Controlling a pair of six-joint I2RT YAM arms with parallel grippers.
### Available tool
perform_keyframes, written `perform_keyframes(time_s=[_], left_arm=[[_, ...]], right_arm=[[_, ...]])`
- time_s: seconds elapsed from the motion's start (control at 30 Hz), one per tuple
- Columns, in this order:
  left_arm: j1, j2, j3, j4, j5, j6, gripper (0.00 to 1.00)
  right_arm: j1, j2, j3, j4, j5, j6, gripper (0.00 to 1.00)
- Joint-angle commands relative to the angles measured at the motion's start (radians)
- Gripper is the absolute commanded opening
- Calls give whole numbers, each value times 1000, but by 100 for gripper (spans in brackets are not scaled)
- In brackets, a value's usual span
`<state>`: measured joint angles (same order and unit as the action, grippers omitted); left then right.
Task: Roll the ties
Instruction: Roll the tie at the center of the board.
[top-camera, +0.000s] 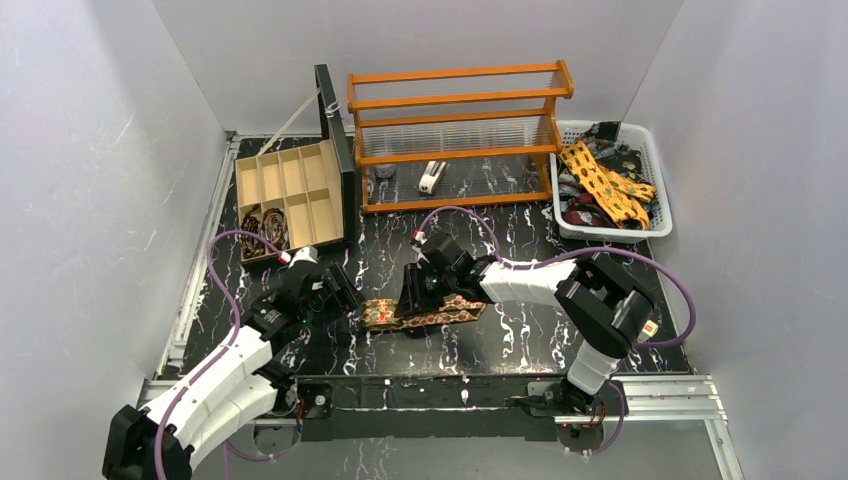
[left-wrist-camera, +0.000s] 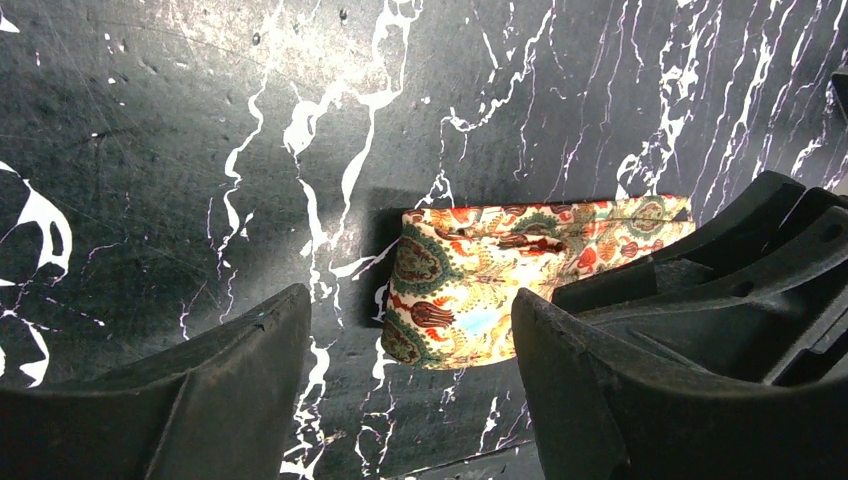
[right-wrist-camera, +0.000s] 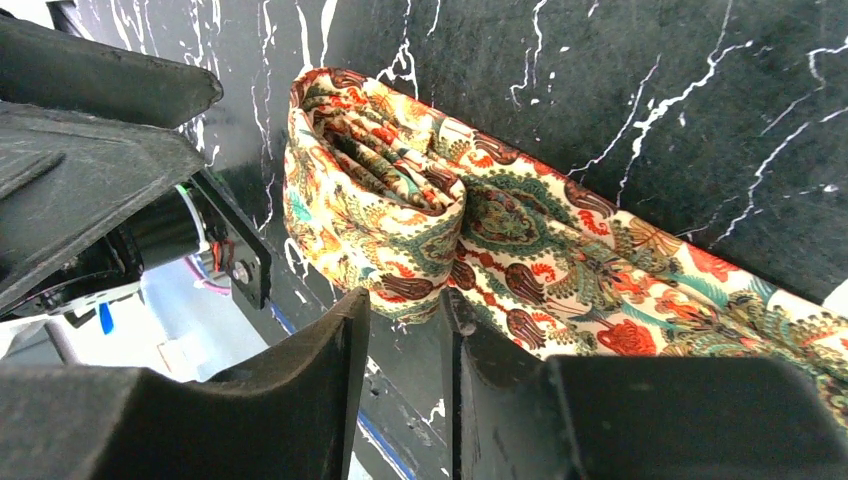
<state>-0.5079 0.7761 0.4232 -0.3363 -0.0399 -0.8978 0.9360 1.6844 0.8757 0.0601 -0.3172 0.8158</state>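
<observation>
Nearest us, our left hand (left-wrist-camera: 410, 330) stood wide and held nothing, its fingers near the folded end of the patterned tie (left-wrist-camera: 470, 280) lying on the table (left-wrist-camera: 150, 150). Our right hand (right-wrist-camera: 405, 320) stood narrow, tips at that fold's edge; whether they pinched the cloth we could not tell. Farther back, coiled ties (top-camera: 265, 226) sat in a wooden box (top-camera: 300, 170), and loose ties (top-camera: 605, 185) filled a white basket (top-camera: 612, 236).

One part-rolled tie (top-camera: 430, 312); one basket (top-camera: 612, 232), tie heap (top-camera: 605, 185) uncountable; one rack (top-camera: 455, 100); one divided box (top-camera: 290, 185).
</observation>
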Motion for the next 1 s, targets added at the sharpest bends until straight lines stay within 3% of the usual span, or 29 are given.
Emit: perform_keyframes(time_s=[0.0, 0.3, 0.97], left_arm=[[-2, -2, -6, 0, 10, 15, 71], [-3, 8, -31, 37, 40, 21, 70], [-2, 13, -208, 354, 234, -50, 69]], right_arm=[[1, 10, 36, 43, -40, -4, 41], [-17, 53, 51, -3, 11, -13, 39], [-66, 144, 38, -35, -59, -12, 31]])
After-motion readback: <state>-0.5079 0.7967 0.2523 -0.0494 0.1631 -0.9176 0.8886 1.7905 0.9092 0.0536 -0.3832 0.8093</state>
